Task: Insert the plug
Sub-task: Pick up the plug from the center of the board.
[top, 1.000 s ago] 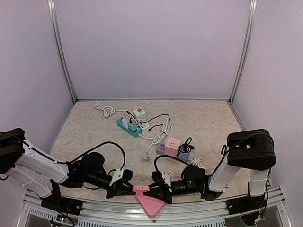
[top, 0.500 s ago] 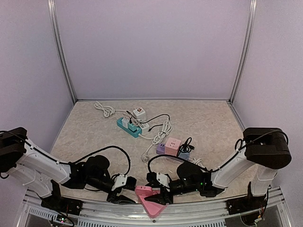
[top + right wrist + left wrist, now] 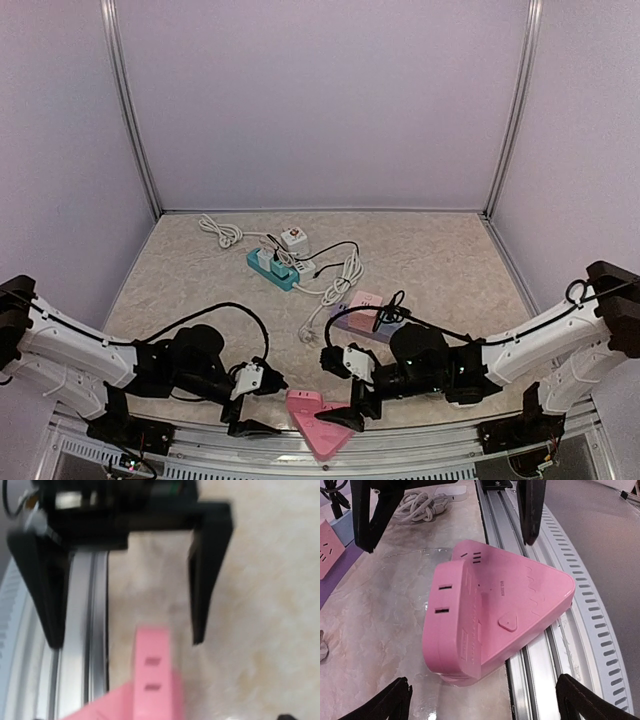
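Note:
A pink triangular socket block [image 3: 318, 420] lies at the table's near edge, partly over the metal rail; it fills the left wrist view [image 3: 500, 602], with two slots on its side face. My left gripper [image 3: 264, 406] stands open just left of it, its fingertips [image 3: 395, 700] spread wider than the block and apart from it. Facing it from the right, my right gripper [image 3: 336, 393] is also open, and its fingers [image 3: 367, 515] show beyond the block. Nothing is between either pair of fingers. I cannot single out the plug among the cables further back.
A teal power strip [image 3: 272, 268] with adapters and a white adapter [image 3: 293, 238] lie mid-table among white cables [image 3: 345, 275]. Pink and blue cube sockets [image 3: 362, 310] on a purple power strip sit behind the right arm. The aluminium rail [image 3: 540, 670] runs along the near edge.
Both grippers, shut at the pink block's corners a second ago, have opened wide and drawn slightly back. The right arm has stretched out across the table.

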Robot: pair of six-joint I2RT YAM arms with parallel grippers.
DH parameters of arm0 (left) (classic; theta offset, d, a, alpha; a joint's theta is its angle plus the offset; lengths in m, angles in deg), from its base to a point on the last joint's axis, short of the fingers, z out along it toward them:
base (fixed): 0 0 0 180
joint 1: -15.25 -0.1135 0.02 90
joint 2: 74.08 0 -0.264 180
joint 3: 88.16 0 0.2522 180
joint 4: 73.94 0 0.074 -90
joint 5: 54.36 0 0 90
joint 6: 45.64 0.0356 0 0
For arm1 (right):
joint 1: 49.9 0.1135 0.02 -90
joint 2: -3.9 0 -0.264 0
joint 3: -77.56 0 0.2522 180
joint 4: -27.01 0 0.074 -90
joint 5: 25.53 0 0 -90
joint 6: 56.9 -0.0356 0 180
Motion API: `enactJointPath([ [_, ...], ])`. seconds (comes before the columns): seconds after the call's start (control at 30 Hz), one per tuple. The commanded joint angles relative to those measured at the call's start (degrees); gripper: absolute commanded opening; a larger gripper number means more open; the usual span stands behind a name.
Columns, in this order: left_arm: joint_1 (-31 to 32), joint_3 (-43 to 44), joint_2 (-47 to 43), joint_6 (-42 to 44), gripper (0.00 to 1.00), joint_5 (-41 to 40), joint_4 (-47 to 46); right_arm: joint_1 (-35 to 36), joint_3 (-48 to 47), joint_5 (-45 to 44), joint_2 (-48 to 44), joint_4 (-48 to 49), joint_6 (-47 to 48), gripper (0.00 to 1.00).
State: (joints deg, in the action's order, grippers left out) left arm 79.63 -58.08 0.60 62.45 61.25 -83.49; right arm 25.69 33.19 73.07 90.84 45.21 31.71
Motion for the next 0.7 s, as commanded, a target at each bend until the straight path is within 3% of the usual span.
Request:
enactJointPath([
  [0.0,0.36,-0.58,-4.25,-0.3,0.99,-3.07,4.52,0.43,-5.03,-5.91,-8.61,-13.58,-2.47,1.0],
  [0.07,0.31,-0.74,-6.87,-0.79,0.99,-3.96,5.78,0.43,-8.21,-11.82,-12.33,-19.95,-6.24,1.0],
  [0.17,0.4,-0.97,-10.91,-2.35,0.99,-6.79,7.5,0.3,-14.68,-27.34,-18.04,-37.22,-16.29,0.99],
  [0.3,-0.18,-1.46,-15.54,-4.66,0.99,-9.01,9.46,-0.5,-20.74,-40.31,-23.56,-57.05,-34.95,0.99],
  [0.5,-4.67,-1.64,-21.54,-6.52,0.99,-8.76,9.71,-8.55,-29.24,-40.47,-25.64,-95.91,-64.7,0.96],
  [0.6,-7.26,-3.35,-25.3,-6.51,0.99,-9.03,7.14,-10.06,-29.33,-38.71,-25.34,-106.51,-71.83,0.96],
  [0.67,-9.52,-4.62,-27.44,-7.82,0.99,-8.3,5.61,-11.1,-26.18,-34.4,-25.09,-108.21,-74.59,0.95],
])
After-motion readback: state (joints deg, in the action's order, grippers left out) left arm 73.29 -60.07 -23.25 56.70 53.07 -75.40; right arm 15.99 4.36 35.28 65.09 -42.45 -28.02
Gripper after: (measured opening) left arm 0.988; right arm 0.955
